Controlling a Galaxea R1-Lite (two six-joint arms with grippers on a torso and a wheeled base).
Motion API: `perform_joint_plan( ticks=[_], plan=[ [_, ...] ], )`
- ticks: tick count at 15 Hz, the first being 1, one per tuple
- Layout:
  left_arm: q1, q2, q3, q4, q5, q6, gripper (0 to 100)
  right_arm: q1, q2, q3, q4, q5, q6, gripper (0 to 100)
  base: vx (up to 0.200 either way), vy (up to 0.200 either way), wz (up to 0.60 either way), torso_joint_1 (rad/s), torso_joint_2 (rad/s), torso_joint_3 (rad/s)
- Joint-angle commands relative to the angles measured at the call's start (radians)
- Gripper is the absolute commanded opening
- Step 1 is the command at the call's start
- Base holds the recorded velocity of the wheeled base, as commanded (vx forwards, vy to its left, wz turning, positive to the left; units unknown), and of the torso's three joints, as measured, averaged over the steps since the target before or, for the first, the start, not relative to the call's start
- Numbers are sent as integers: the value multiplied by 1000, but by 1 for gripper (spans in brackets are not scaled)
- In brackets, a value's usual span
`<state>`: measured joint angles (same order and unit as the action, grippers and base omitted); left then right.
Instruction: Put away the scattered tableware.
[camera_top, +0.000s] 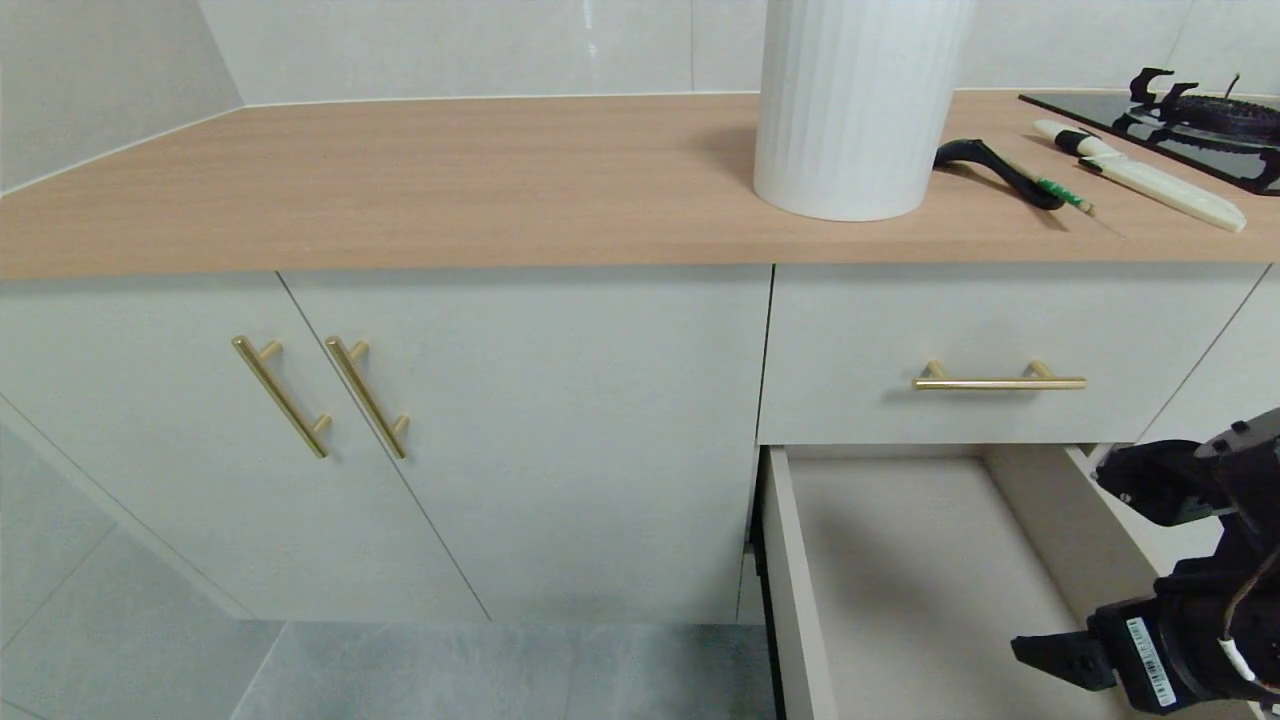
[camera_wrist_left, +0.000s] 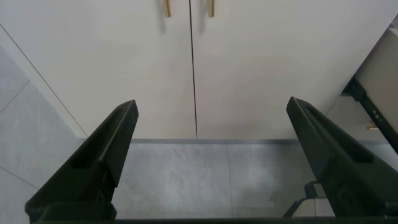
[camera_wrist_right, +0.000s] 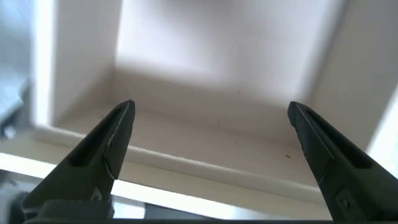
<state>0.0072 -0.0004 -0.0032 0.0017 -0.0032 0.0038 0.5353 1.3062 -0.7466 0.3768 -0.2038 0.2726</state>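
Knife (camera_top: 1140, 175) on countertop (camera_top: 400, 180), long axis diagonal, tip pointing right, toward front edge

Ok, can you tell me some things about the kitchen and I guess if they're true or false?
1. The lower drawer is pulled open. True.
2. The knife lies inside that drawer. False: it lies on the countertop.
3. The right gripper is holding a spoon. False: it is open and holds nothing.
4. The white ribbed container stands on the countertop. True.
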Motion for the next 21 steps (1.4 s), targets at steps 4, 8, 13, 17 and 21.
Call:
perform_joint_plan(
  ticks=[4,8,13,17,21],
  plan=[
    [0,0,0,0,0,-1,100,3,-100,-191,189,32,117,100,0,0,0,0,0,0],
    [0,0,0,0,0,1,100,0,-114,-188,160,53,116,100,0,0,0,0,0,0],
    [0,0,0,0,0,-1,100,0,-116,-180,145,49,112,100,0,0,0,8,-20,-5],
    [0,0,0,0,0,-1,100,0,-116,-178,145,50,109,100,0,0,0,140,-190,-221],
    [0,0,0,0,0,-1,100,0,-114,-178,145,52,109,100,0,0,0,129,-584,-256]
  ],
)
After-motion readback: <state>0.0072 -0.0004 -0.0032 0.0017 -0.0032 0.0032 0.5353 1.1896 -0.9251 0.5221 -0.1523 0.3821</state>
